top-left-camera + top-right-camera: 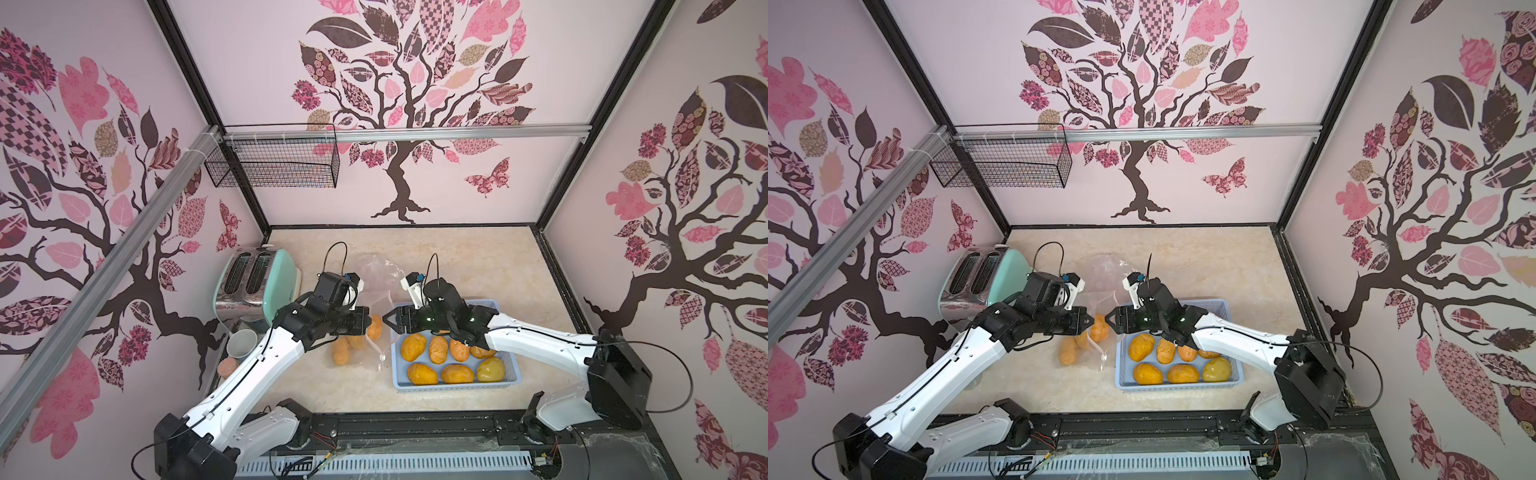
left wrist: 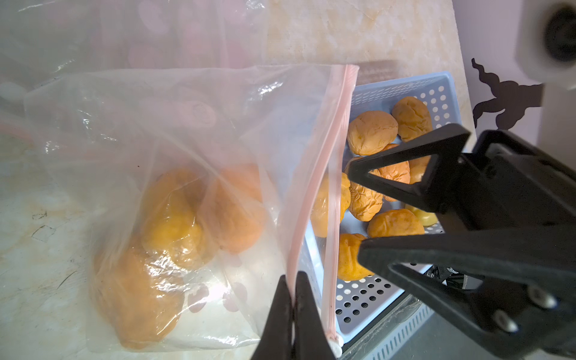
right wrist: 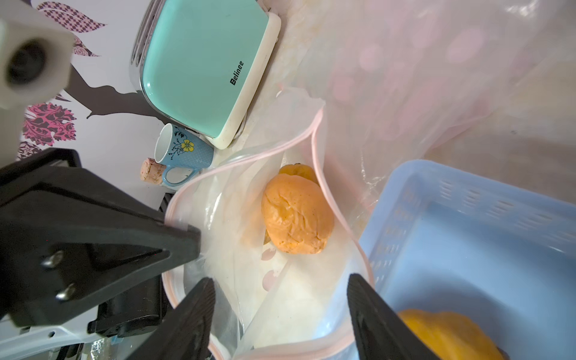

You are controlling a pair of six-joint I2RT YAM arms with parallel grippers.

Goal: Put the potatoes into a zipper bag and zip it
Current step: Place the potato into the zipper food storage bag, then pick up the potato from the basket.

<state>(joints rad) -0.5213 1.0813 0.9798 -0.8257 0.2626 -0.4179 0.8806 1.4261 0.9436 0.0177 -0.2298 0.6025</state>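
My L jaws pinch the rim of the zipper bag (image 2: 187,124) mid-counter (image 1: 478,266); R jaws hang wide, empty, at its mouth. Several potatoes (image 3: 296,215) inside, rest in blue basket (image 1: 453,387) nr front edge.

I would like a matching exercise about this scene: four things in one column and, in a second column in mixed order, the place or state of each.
Column one
1. left hand
2. right hand
3. yellow-green potato
4. mug

Column two
a. beside the toaster
b. open, at the mouth of the bag
c. in the blue basket
d. shut on the pink zipper edge of the bag

Pairs: 1-d, 2-b, 3-c, 4-a.
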